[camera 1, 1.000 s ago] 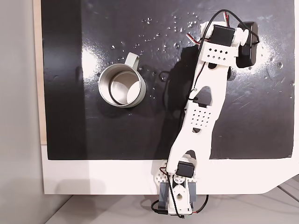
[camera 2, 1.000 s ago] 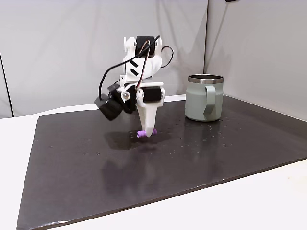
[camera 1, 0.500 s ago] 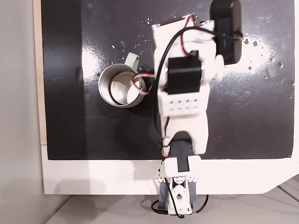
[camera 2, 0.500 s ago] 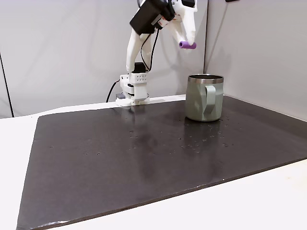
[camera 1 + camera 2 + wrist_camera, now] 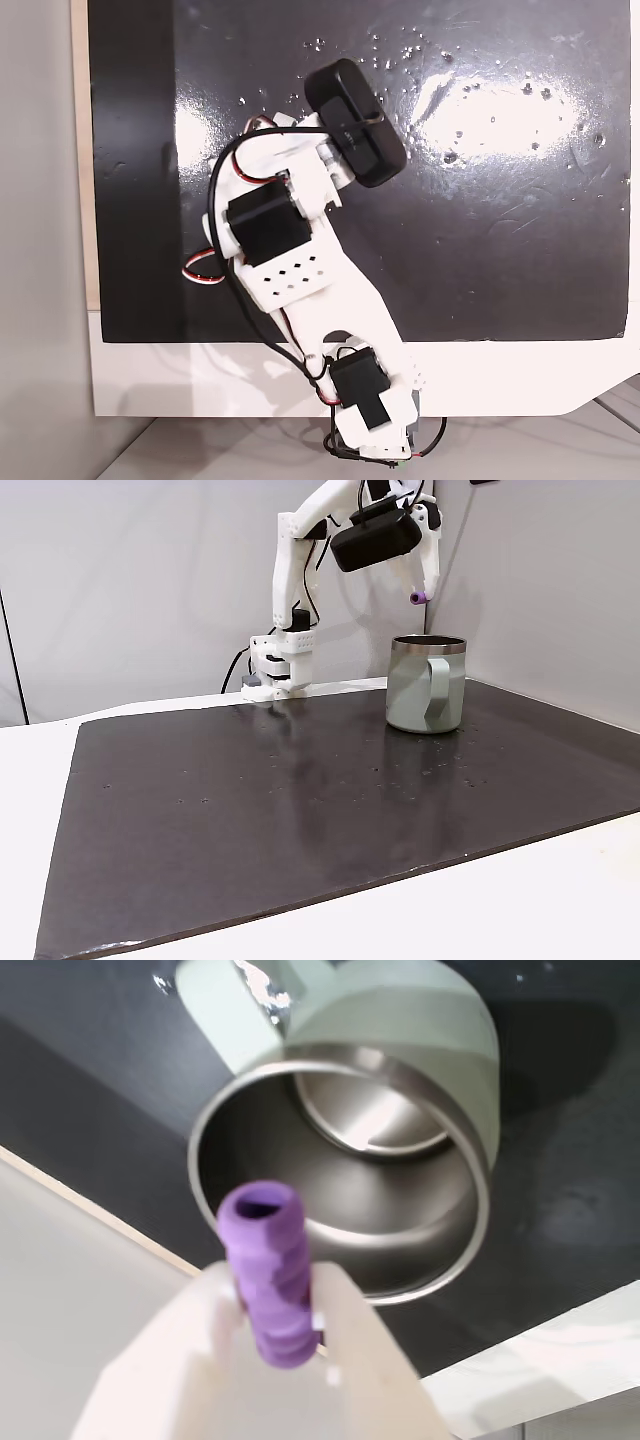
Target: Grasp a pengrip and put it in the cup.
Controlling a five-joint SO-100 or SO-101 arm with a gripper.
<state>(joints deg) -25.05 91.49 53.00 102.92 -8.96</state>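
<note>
In the wrist view the purple ribbed pengrip (image 5: 268, 1270) sticks up between my white fingers (image 5: 350, 1330), and my gripper (image 5: 270, 1305) is shut on it. Right behind it stands the pale grey-green cup (image 5: 430, 1020), its shiny metal inside facing the camera. In the side fixed view my gripper (image 5: 421, 588) hangs a little above the cup (image 5: 427, 685), slightly left of its middle, with the pengrip (image 5: 417, 598) at the fingertips. In the top-down fixed view my arm (image 5: 290, 250) covers the cup.
The cup stands on a glossy black mat (image 5: 300, 810) over a white table (image 5: 200, 380). The arm's base (image 5: 280, 670) sits at the mat's far edge in the side view. A grey wall (image 5: 540, 580) rises close behind the cup.
The gripper picked the pengrip off the mat, lifted it high, then swung across to hang over the cup's mouth. The cup has stayed where it was.
</note>
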